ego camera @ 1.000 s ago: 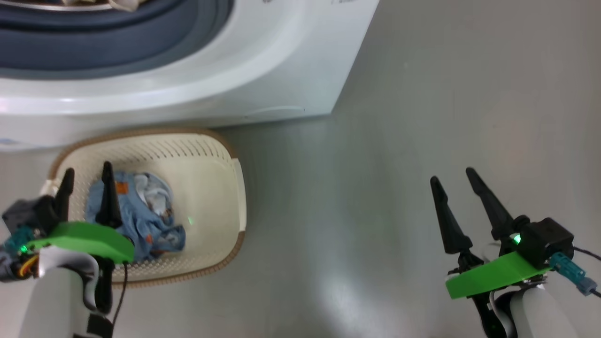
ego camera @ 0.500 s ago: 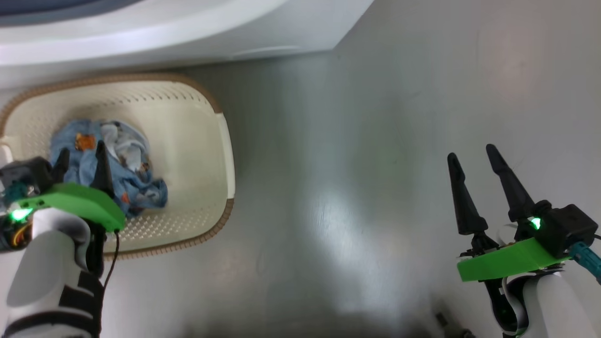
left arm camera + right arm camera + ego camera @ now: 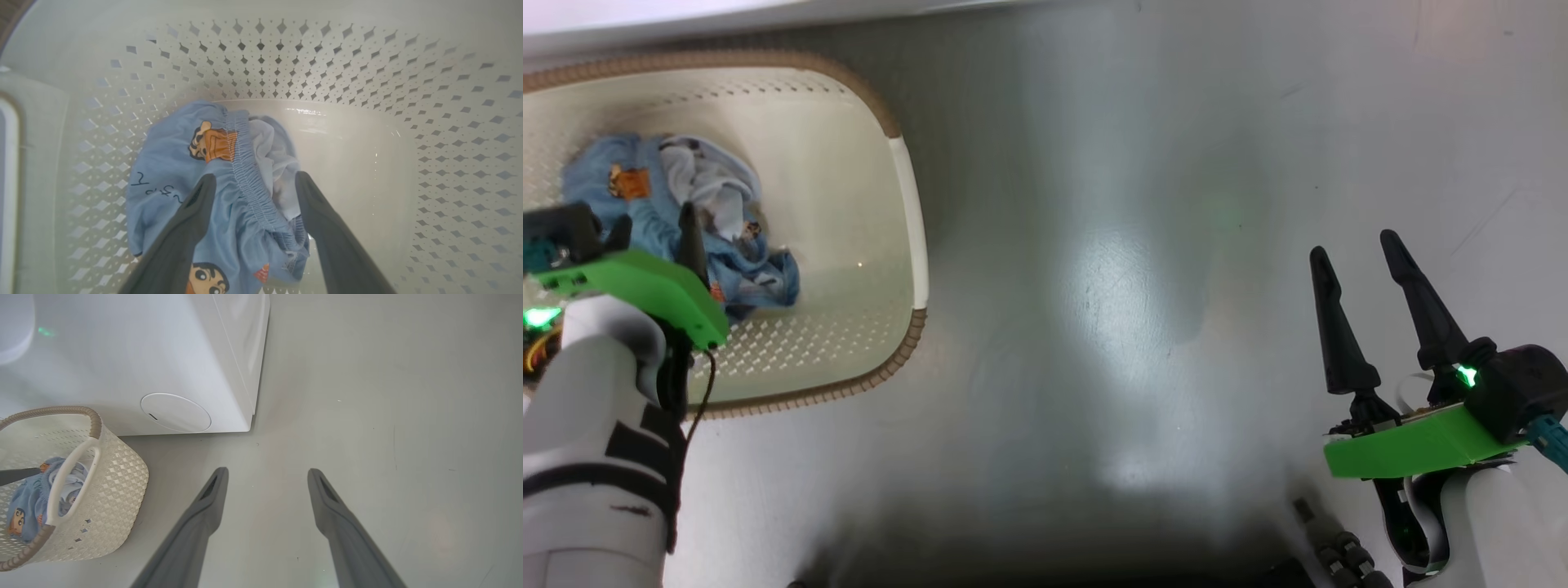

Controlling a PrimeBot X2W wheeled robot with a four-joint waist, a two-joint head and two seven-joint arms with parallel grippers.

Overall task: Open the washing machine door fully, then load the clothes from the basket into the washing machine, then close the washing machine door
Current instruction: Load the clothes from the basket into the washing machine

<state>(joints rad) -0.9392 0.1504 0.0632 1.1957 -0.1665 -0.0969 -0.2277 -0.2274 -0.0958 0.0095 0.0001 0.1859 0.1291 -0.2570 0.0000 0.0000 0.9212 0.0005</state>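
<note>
We see the left gripper (image 3: 255, 176) with its two dark fingers spread wide and holding nothing, pointing down into the basket (image 3: 367, 73). Straight ahead of the fingertips, in the middle of the left wrist view, lie the clothes (image 3: 175, 171): a crumpled blue bundle printed with orange-brown cartoon figures, with paler cloth tucked inside. Its gathered elastic band runs from the upper centre of that view toward the lower right, passing between the two fingers, so the jaws straddle it. We cannot tell whether the tips touch the fabric or hang just above it. We judge that a short drop and a squeeze across that band is what the pick-up calls for.

In the head view the basket sits at the upper left, with the bundle against its left side. The right gripper (image 3: 1354, 245) is at the lower right, also spread and holding nothing, well apart over the bare grey floor (image 3: 1094, 286). The left arm is clearly the nearer one.

The right wrist view adds the side-on picture: the basket stands on the floor just beside the washing machine (image 3: 122, 355), near its round white cap (image 3: 175, 412).
</note>
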